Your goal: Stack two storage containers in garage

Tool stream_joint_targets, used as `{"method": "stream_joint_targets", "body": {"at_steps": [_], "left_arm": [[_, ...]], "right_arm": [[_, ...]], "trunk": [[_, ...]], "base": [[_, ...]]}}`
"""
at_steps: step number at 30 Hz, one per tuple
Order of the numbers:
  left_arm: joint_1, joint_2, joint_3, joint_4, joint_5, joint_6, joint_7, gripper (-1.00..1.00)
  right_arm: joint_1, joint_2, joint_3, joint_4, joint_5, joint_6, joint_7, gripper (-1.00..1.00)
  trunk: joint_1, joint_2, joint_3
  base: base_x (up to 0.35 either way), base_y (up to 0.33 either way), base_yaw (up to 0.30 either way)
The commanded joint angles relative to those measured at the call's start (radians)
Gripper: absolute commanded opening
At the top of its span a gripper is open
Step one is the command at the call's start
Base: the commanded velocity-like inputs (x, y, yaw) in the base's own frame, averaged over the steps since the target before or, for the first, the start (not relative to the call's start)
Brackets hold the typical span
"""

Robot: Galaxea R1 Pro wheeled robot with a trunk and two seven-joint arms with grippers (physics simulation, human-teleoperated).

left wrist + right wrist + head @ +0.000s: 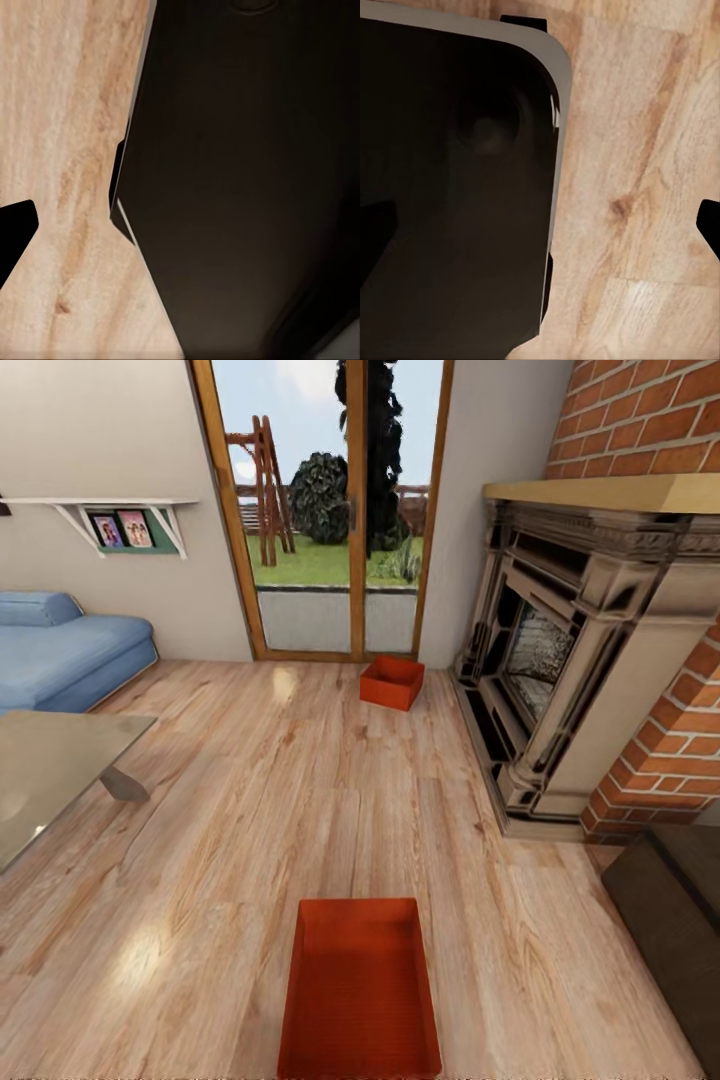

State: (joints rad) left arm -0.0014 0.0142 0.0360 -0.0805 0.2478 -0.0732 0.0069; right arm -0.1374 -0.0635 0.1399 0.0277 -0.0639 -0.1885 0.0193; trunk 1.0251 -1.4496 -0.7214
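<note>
Living room, both bins still on the plank floor (200, 840): the near storage container (360, 990) lies just ahead of you, cut off at the frame's lower edge; the far storage container (392, 682) sits by the glass doors (335, 510), beside the fireplace (560, 670). Drive in crooked and your base could shove the near bin or clip the glass counter (50, 780). Both wrist views show dark bodywork over planks; whether either pincer is apart or together, you cannot tell.
</note>
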Motion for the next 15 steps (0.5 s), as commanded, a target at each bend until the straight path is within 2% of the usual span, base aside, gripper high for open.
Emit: {"method": "stream_joint_targets", "body": {"at_steps": [1, 15], "left_arm": [[0.0, 0.0, 0.004, 0.002, 0.002, -0.002, 0.001, 1.0], [0.0, -0.001, 0.011, 0.007, 0.01, -0.002, 0.001, 1.0]], "right_arm": [[-0.001, 0.0, 0.007, 0.003, -0.007, -0.005, 0.002, 1.0], [-0.001, -0.003, 0.007, 0.003, -0.007, -0.009, 0.001, 1.0]], "trunk": [[0.0, 0.0, -0.002], [0.0, 0.0, -0.025]], "base": [[0.0, 0.0, 0.0], [0.0, 0.0, 0.0]]}}
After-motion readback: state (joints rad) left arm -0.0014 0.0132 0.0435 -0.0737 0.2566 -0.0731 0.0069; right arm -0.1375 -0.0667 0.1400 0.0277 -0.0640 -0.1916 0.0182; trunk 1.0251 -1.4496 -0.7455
